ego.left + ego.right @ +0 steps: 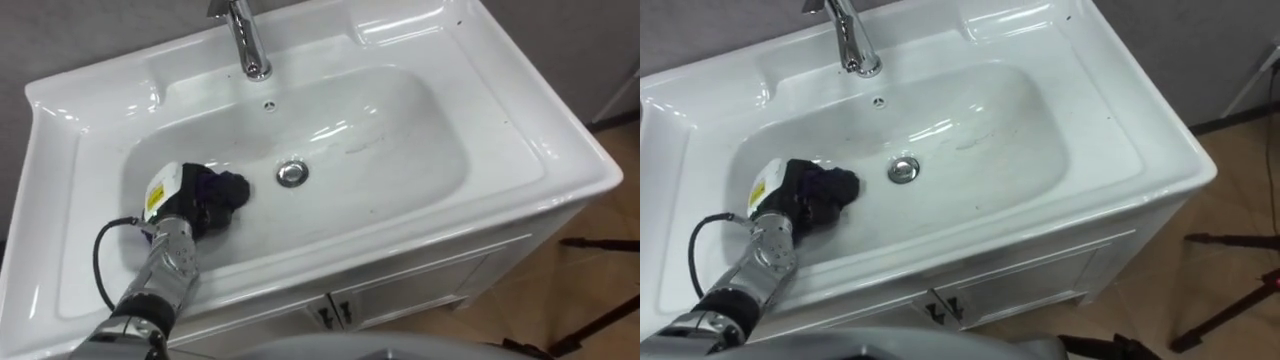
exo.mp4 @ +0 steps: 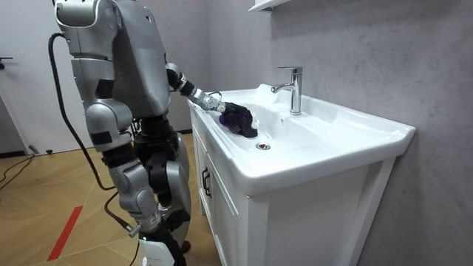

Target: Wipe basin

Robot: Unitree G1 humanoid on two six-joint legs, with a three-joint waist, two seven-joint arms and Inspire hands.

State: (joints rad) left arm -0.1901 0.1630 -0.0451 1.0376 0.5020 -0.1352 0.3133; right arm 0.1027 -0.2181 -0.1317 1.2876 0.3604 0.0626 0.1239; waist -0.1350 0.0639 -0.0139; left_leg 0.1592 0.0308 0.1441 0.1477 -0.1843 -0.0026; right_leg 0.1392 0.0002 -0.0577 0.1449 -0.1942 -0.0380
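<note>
The white basin (image 1: 560, 150) lies before me, its drain (image 1: 291, 172) in the middle of the bowl. A dark, crumpled cloth (image 1: 228, 190) rests on the bowl's left slope, just left of the drain. My left hand (image 1: 185, 200) reaches in from the lower left and lies on the cloth with its fingers curled into it. The room view shows the same hand (image 2: 214, 100) and the cloth (image 2: 240, 120) just inside the basin's near rim. A few faint dark streaks (image 1: 365, 145) mark the bowl to the right of the drain.
A chrome tap (image 1: 245, 40) stands at the back rim, above the drain. White cabinet doors (image 1: 400, 295) are below the basin's front edge. I stand close against the cabinet, on a wooden floor (image 2: 44, 199), with a grey wall behind the basin.
</note>
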